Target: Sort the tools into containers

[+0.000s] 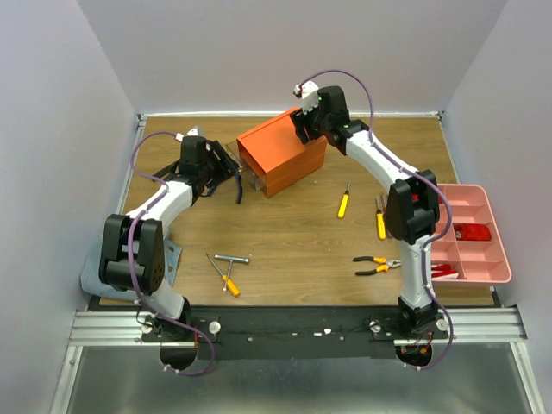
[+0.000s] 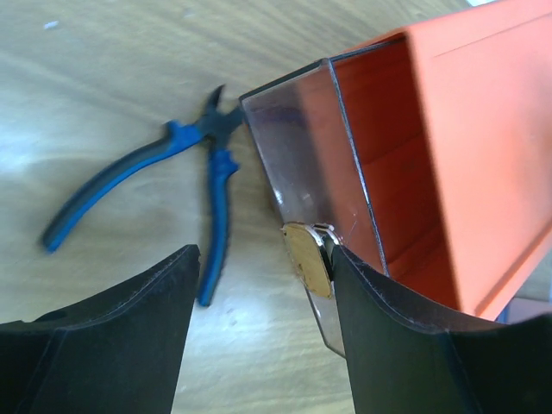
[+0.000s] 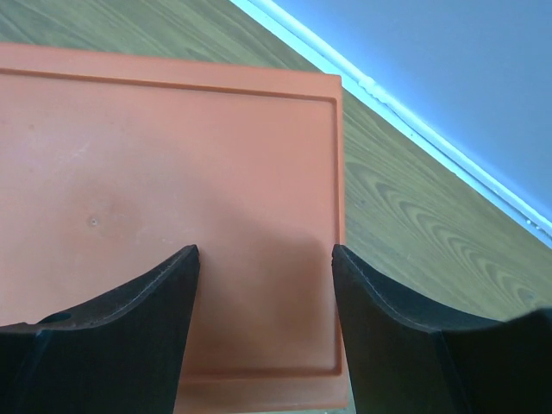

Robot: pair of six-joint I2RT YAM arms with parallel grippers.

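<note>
The orange box (image 1: 283,153) stands at the table's back centre, with a clear drawer (image 2: 297,155) pulled partly out of its left end. My left gripper (image 1: 224,166) is open at that drawer's front; in the left wrist view (image 2: 263,259) its right finger (image 2: 397,345) touches the drawer's tan tab (image 2: 308,259). Blue-handled pliers (image 2: 172,185) lie on the wood beside the drawer. My right gripper (image 1: 304,128) is open and sits over the box's top (image 3: 172,190), its jaws wide and empty. The pink tray (image 1: 483,211) is at the right edge.
Two yellow screwdrivers (image 1: 343,203) (image 1: 380,222) and orange-handled pliers (image 1: 377,265) lie right of centre. A silver T-wrench (image 1: 231,259) and an orange-handled screwdriver (image 1: 228,282) lie front left. Red items (image 1: 470,233) lie in the tray. A grey-blue tray stands at the front-left corner.
</note>
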